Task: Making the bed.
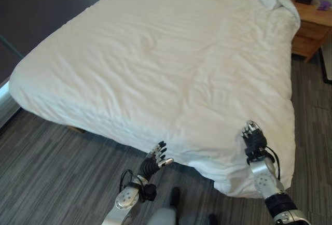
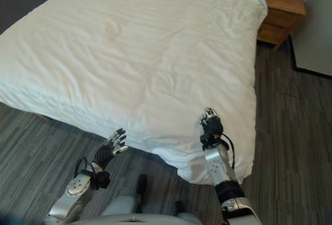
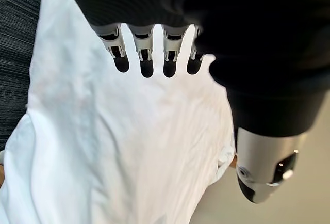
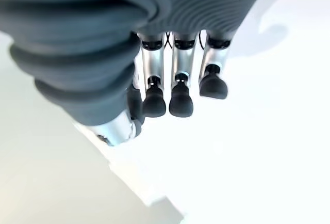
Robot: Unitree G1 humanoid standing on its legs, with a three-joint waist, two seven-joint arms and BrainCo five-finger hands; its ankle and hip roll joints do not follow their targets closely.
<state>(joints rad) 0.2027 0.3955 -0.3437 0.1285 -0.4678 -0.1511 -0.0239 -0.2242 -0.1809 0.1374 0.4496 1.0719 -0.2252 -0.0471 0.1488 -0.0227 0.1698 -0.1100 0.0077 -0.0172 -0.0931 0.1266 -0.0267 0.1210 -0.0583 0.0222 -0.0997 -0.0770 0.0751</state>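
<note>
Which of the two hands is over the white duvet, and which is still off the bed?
The right hand is over the white duvet near its foot corner; the left hand hangs above the striped carpet just short of the bed's edge.

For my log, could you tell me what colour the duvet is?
White; the duvet shows best in the left eye view.

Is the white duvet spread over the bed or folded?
Spread: the duvet covers the whole bed, hanging over the near edge, only bunched near the nightstand.

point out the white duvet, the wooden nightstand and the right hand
white duvet point(image 1: 155, 54): left eye view, the spread middle of its top.
wooden nightstand point(image 1: 311, 28): left eye view, its drawer front.
right hand point(image 1: 253, 138): left eye view, the back of the hand over the duvet's near corner.
</note>
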